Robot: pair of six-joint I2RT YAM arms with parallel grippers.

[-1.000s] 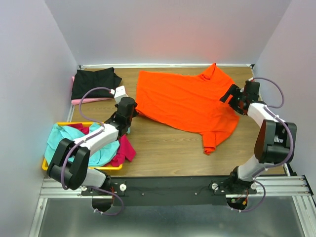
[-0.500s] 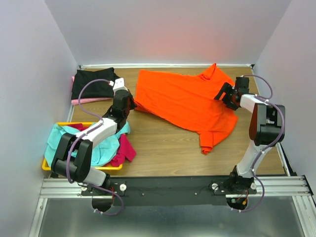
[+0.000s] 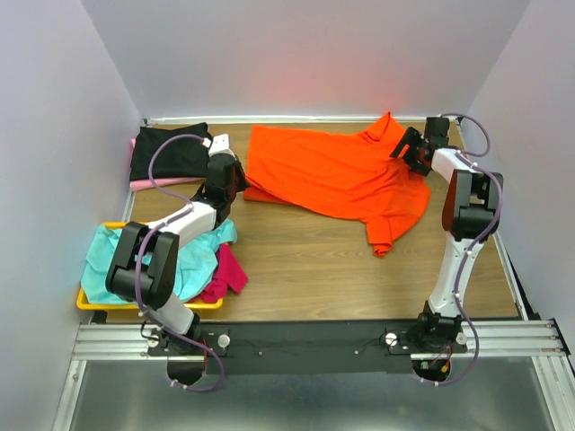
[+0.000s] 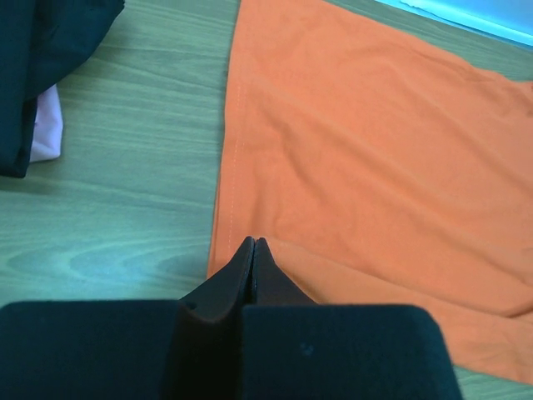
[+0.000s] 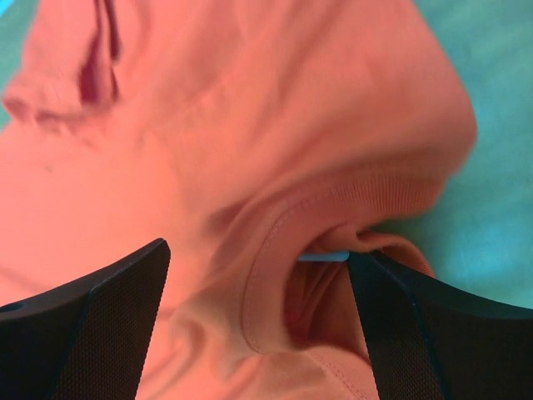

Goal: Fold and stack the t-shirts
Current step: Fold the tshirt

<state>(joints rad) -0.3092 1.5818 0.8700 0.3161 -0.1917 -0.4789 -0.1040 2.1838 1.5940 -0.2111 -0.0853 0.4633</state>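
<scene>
Wooden bench [image 3: 296, 269] is carrying the orange t-shirt [image 3: 332, 175] at upper centre, the left gripper [image 4: 252, 244] pinching its hem corner and the right gripper [image 5: 258, 279] hovering spread over the collar [image 5: 279, 237], likely risking a bunched, skewed grab.

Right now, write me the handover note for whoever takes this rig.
Left gripper: shut on the hem corner of the orange t-shirt.
Right gripper: open, jaws astride its collar.
Black t-shirt lies on the pink t-shirt, far left. Teal t-shirt and magenta t-shirt are heaped in the yellow tray.
Done: orange one spread out.
Left: fold it, stack it, then the tray's two.
</scene>
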